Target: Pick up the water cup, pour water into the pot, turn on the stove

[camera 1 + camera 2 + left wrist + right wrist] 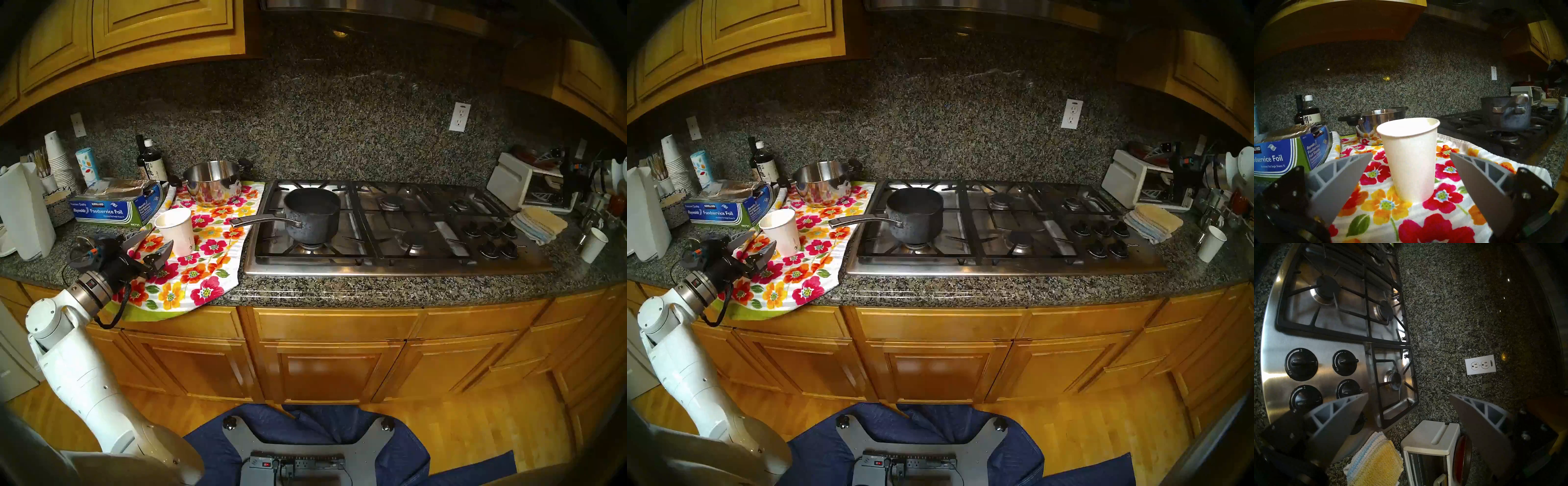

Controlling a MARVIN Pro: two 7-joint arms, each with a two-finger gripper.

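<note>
The left gripper (pixel 156 241) is spread wide, level over the near-left part of the counter (pixel 390 288), one grey ribbed finger (pixel 1345 178) on each side of the cup's line and clear of it. The cup (pixel 176 230), white tapered paper, stands upright on a floral towel (pixel 203 271) that overhangs the counter's front edge. The right gripper (pixel 1408 395) is also wide apart, holding nothing, above the stove's right end.

The counter and backsplash are speckled dark granite; cabinets are honey-coloured wood, the floor wood plank. The stove (pixel 390 268), brushed stainless steel with black grates, sits mid-counter. The pot (pixel 314 213), dark and speckled, stands on the front-left burner, its metal handle pointing left over the towel. Black round knobs (pixel 1301 364) marked "HI" and "LO" cluster at the stove's right.

At the counter's left rear lies a box (pixel 115 210) printed "Kirkland" and "Reynolds Foodservice Foil"; beside it, on the towel, stands a shiny steel pot (pixel 212 183)
</note>
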